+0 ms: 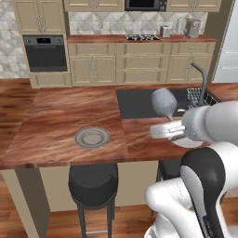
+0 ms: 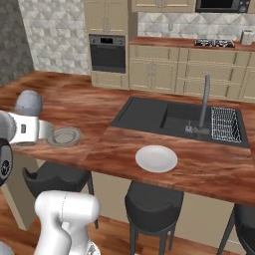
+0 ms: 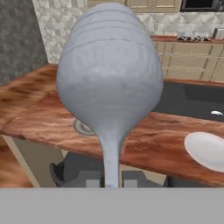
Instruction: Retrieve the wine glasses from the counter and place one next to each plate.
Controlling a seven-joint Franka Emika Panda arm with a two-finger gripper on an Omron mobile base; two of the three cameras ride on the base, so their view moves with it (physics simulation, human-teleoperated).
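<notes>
One wine glass [image 3: 109,74] of blue-grey glass stands upright in my gripper [image 3: 111,181], which is shut on its thin stem. In the left base view the wine glass [image 1: 163,103] hangs above the counter [image 1: 69,111] near the front edge, just in front of the sink, with the gripper [image 1: 168,130] under its bowl. The right base view has the glass [image 2: 28,103] at the far left. In the hand view the grey ringed plate [image 1: 92,137] [image 2: 64,136] lies to the glass's left on the counter. The white plate [image 2: 156,158] [image 3: 208,151] lies to its right.
A dark sink [image 2: 164,117] with a tall faucet [image 2: 204,102] and a wire rack [image 2: 224,124] sits behind the plates. Black stools [image 1: 93,183] [image 2: 154,201] stand under the counter's front edge. Beige cabinets and an oven [image 1: 45,52] line the far wall.
</notes>
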